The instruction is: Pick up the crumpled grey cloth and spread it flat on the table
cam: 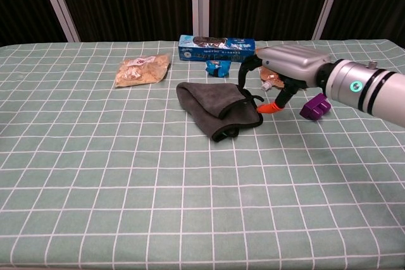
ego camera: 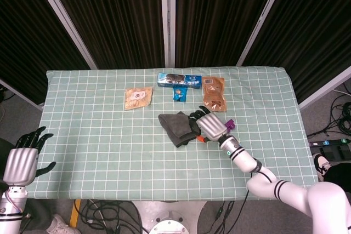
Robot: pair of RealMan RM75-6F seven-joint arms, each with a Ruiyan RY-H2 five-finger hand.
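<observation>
One grey cloth lies bunched near the middle of the checked green tablecloth, folded over itself with a dark hemmed edge toward the robot's right. In the chest view its long axis runs from far-left to near-right, and a small loop sticks out at its right edge.

The right hand is at that right edge: the cloth lies just to the hand's left, the dark fingers reach down over the hem, and the orange-tipped thumb sits low beside it. Fingers and thumb stand apart with nothing between them, so the hand holds nothing yet; whether the fingertips already touch the fabric cannot be told. The left hand hangs off the table's near-left corner, fingers spread and empty, well apart from the cloth. The right hand is by far the nearer, so the pinch on the hem looks to be its job.

Around the cloth, counted: one purple block just behind the right wrist, one orange pouch and one small blue packet beyond it, one blue biscuit box along the far row, and one pale snack bag to the far left.
</observation>
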